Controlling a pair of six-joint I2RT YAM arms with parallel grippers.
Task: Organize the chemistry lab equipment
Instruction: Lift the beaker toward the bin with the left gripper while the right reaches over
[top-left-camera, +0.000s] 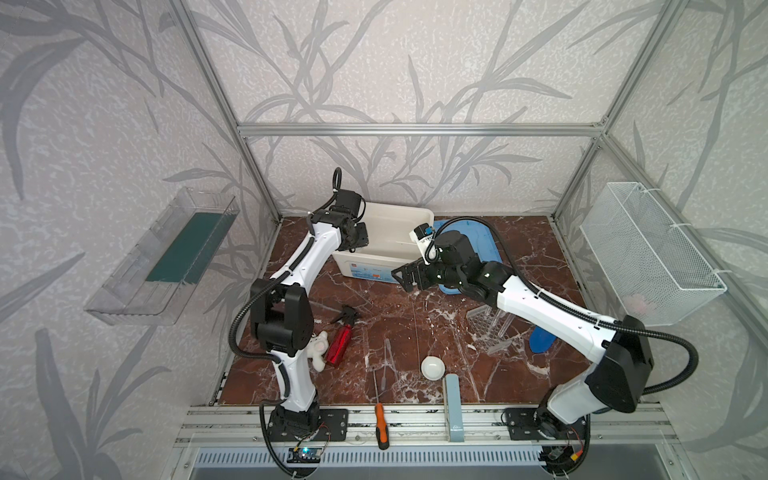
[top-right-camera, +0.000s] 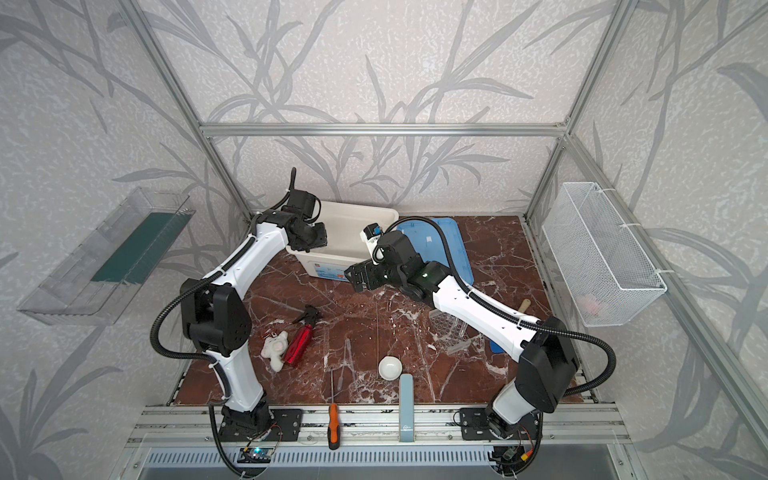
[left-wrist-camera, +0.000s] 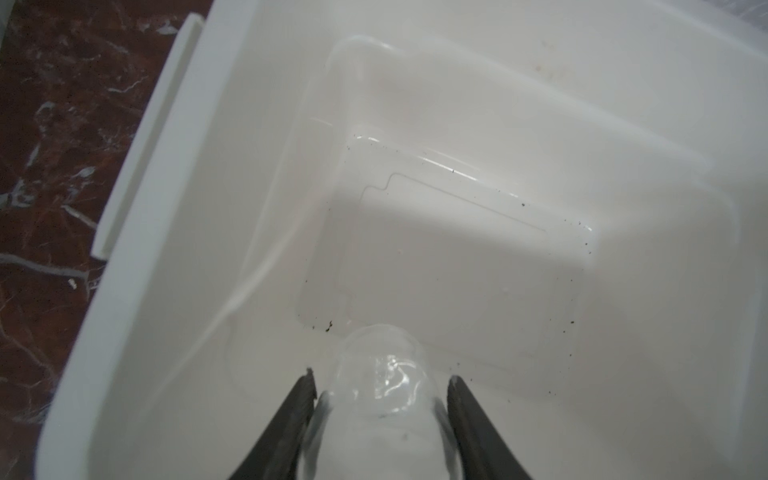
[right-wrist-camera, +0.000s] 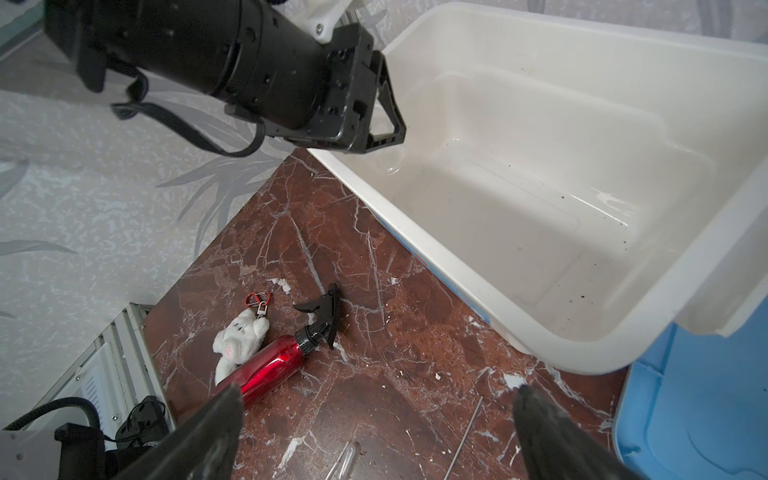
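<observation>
One small clear glass jar (left-wrist-camera: 384, 365), pinched by left gripper (left-wrist-camera: 382, 377), hangs over the left end of an empty white plastic tub (left-wrist-camera: 124, 291); right gripper (right-wrist-camera: 378, 390) spread, empty; small white round dish (top-left-camera: 432, 367) remains out.

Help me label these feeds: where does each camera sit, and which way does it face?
Top views: high in front, looking down over the table; left arm and right arm show.
Left wrist: above the white bin, looking in; left gripper holds the glass jar.
Right wrist: mid-table, facing the red spray bottle; right gripper open.
Wrist views share the white bin.

L gripper (top-right-camera: 322, 241) over white bin (top-right-camera: 357, 220), R gripper (top-right-camera: 351, 279) near bin's front wall.
</observation>
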